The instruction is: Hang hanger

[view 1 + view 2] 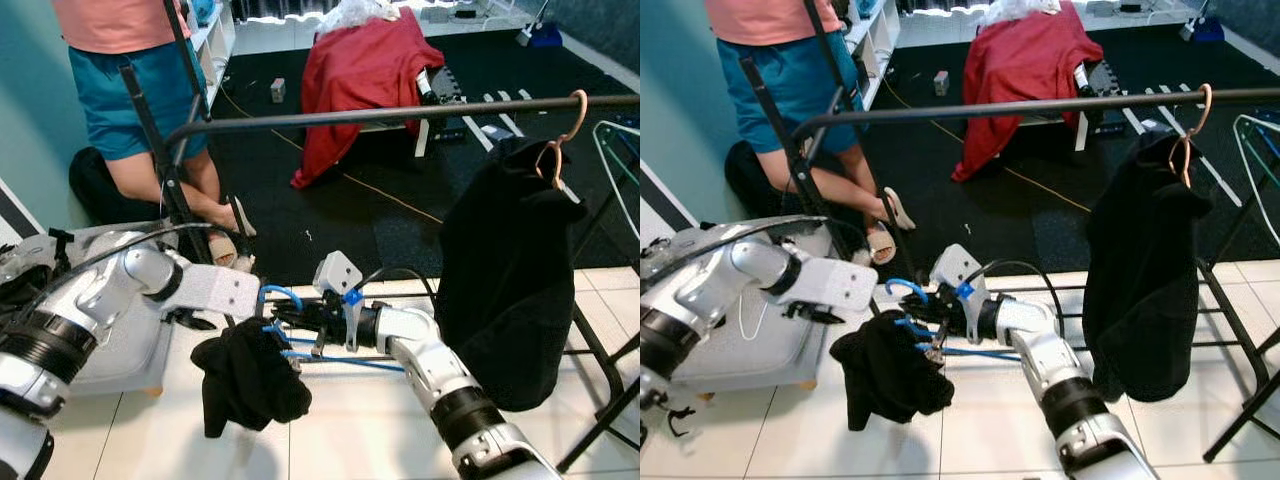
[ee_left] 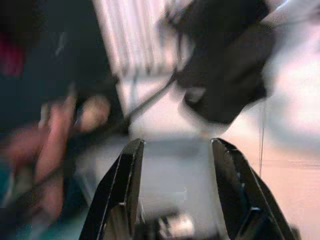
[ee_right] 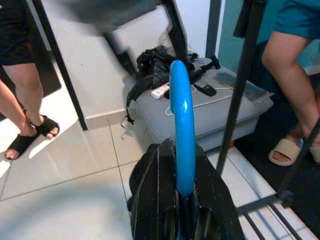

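Left eye view: below the long black metal rail (image 1: pixel 400 115), my right gripper (image 1: pixel 285 318) clenches a blue plastic hanger (image 1: pixel 283 295) carrying a black garment (image 1: pixel 245 380), hanger lying roughly level. Right wrist view adds its hook (image 3: pixel 181 130) curving upward. My left gripper (image 2: pixel 175 185) gapes, released.

Even indoor light, sharp head views, one wrist view lost to blur

Both eye views are bright and crisp, with soft shadows on the pale glossy floor tiles (image 1: pixel 380 430). The left wrist view is heavily smeared; only its two long black fingers (image 2: pixel 125 195) read clearly. The right wrist view is sharp on the blue plastic hanger hook (image 3: pixel 182 145), hazy along its top and lower corner.
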{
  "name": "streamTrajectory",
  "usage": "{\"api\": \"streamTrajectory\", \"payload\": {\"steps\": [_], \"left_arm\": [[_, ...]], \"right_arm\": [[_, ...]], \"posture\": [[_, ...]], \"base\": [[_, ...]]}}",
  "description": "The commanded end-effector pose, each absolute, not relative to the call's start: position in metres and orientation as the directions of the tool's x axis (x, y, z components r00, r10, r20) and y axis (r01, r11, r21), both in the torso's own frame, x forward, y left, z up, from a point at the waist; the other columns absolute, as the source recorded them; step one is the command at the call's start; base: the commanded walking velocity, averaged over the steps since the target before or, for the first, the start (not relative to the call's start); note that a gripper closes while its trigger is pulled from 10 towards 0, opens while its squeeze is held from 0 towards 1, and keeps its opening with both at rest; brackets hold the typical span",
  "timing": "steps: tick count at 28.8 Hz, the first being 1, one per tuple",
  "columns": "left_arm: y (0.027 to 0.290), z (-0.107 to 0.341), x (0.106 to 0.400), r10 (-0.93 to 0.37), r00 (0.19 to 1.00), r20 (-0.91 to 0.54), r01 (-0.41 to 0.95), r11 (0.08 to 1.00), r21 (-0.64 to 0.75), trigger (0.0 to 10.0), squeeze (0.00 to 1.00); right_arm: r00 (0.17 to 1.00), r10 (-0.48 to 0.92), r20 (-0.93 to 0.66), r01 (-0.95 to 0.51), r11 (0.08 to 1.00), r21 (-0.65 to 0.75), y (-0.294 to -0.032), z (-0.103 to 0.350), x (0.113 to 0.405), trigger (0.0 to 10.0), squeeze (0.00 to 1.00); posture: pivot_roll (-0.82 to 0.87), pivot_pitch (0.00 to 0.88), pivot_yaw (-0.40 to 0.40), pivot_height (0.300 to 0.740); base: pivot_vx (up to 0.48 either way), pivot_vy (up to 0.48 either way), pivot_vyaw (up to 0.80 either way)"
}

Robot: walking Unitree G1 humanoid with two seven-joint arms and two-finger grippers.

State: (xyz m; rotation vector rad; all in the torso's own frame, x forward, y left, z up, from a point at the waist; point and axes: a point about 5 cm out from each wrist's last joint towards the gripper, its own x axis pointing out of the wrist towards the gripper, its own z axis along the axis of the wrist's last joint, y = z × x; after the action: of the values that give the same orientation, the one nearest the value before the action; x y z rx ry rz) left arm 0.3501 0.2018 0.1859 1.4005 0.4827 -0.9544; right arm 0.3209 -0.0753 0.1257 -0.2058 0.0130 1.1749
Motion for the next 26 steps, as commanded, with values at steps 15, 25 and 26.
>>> {"api": "streamTrajectory", "payload": {"steps": [15, 25, 26], "left_arm": [[0.225, 0.148, 0.329, -0.359, 0.815, -0.456, 0.555, 0.709, 0.434, 10.0, 0.00], [0.193, 0.128, 0.319, -0.331, 0.900, -0.284, 0.418, 0.841, 0.344, 10.0, 0.00], [0.193, 0.128, 0.319, -0.331, 0.900, -0.284, 0.418, 0.841, 0.344, 10.0, 0.00]], "right_arm": [[0.564, 0.692, 0.451, -0.728, 0.674, -0.124, -0.096, 0.191, 0.323, 0.0, 0.00], [0.412, 0.836, 0.362, -0.698, 0.545, -0.464, -0.077, 0.180, 0.292, 0.0, 0.00], [0.412, 0.836, 0.362, -0.698, 0.545, -0.464, -0.077, 0.180, 0.292, 0.0, 0.00]], "posture": [[-0.05, 0.142, 0.056, 0.740], [-0.07, 0.152, 0.047, 0.740], [-0.07, 0.152, 0.047, 0.740]], "base": [[0.000, 0.000, 0.00], [0.000, 0.000, 0.00], [0.000, 0.000, 0.00]]}}
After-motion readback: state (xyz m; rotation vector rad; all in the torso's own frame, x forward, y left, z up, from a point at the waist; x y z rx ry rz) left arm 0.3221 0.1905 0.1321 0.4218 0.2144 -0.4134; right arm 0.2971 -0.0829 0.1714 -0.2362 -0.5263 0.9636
